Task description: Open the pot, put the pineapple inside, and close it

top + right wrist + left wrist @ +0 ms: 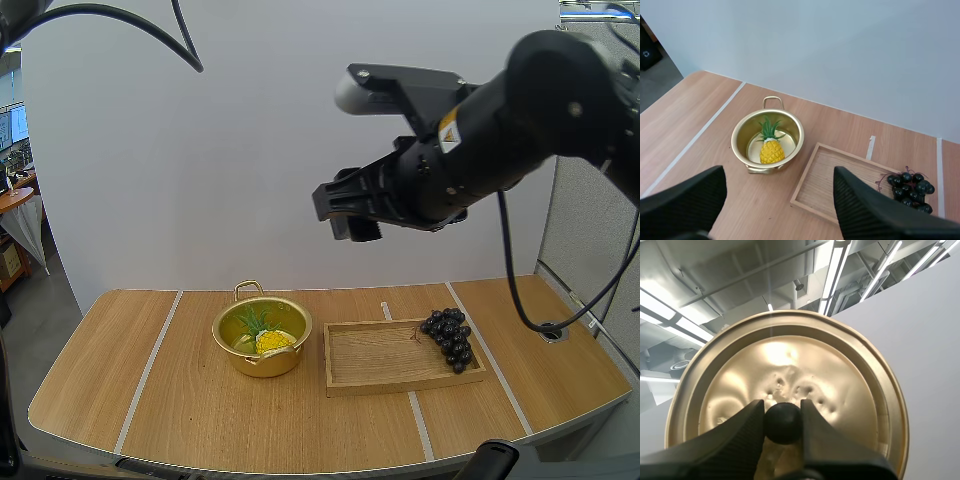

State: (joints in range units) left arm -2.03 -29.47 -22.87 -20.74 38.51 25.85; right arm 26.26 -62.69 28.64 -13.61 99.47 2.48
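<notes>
High view: a wooden table [150, 400] carries a small gold pot [262, 362], uncovered, left of centre. The pineapple [272, 341] lies inside it, leafy crown pointing toward the back of the table. Just beside the pot, to its right, is a wooden tray [380, 360], with a bunch of dark grapes [450, 337] at its right end. The right gripper [350, 210] hangs high above the table, well apart from everything on it.

Left wrist view: the left gripper [782, 415] is closed narrowly on the black knob [782, 423] of the gold lid [790, 360], holding the lid up in the air.

Right wrist view: the right gripper [779, 175] is spread wide and holds nothing. Far below it sit the pot [734, 141] with the pineapple [771, 150] inside, the tray [825, 185] and the grapes [907, 186].

The remaining step looks like closing: the lid must travel down onto the open pot. Nothing stands over the pot's mouth, and the tray beside it is the nearest thing to avoid.
</notes>
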